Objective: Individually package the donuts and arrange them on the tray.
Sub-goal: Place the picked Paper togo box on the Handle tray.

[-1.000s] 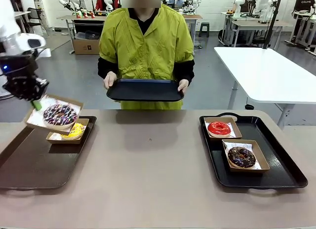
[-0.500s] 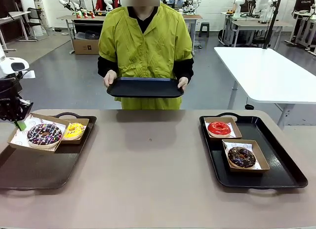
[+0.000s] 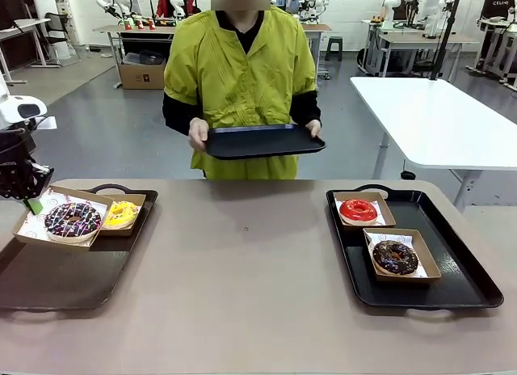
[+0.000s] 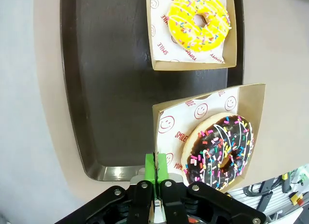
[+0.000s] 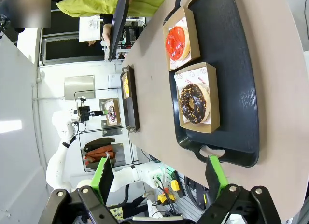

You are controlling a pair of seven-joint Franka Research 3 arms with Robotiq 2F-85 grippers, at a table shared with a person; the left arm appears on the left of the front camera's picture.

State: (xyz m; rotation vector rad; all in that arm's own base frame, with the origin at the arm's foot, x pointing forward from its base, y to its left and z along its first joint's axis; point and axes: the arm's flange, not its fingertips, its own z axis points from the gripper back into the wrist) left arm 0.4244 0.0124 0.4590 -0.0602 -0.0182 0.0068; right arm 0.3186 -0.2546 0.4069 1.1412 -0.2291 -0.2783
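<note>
Clamped on the near corner of a paper-lined cardboard box [image 3: 63,217], the left gripper [image 3: 34,204] held its green pads pressed together on the rim, the box carrying the dark donut with white-and-coloured sprinkles [image 3: 72,220] above the outer edge of the left tray [image 3: 56,282]; the right gripper [image 5: 159,178] stood wide and held nothing. Across the table [image 3: 242,270] the person held an empty black tray [image 3: 262,141] in both hands, but the step in hand looked like setting this boxed donut down on the left tray. To do that well, the arm should keep the box level, since a corner pinch lets the far side sag and the donut could slide, lower it slowly beside the yellow-iced donut [image 3: 121,214], and let go only once the base rests flat. The right tray [image 3: 460,286] held the red-glazed donut [image 3: 358,210] and the chocolate donut [image 3: 395,257], each in its own box. From the front, the person and the waiting tray were plain, which the left wrist camera missed. That wrist view instead showed the pinch on the box rim [image 4: 157,159], the printed paper liner [image 4: 176,130], and that the box overhung the tray edge and the table. The right wrist view showed both right-hand boxes lying side by side, well apart from its open fingers [image 5: 217,175].
</note>
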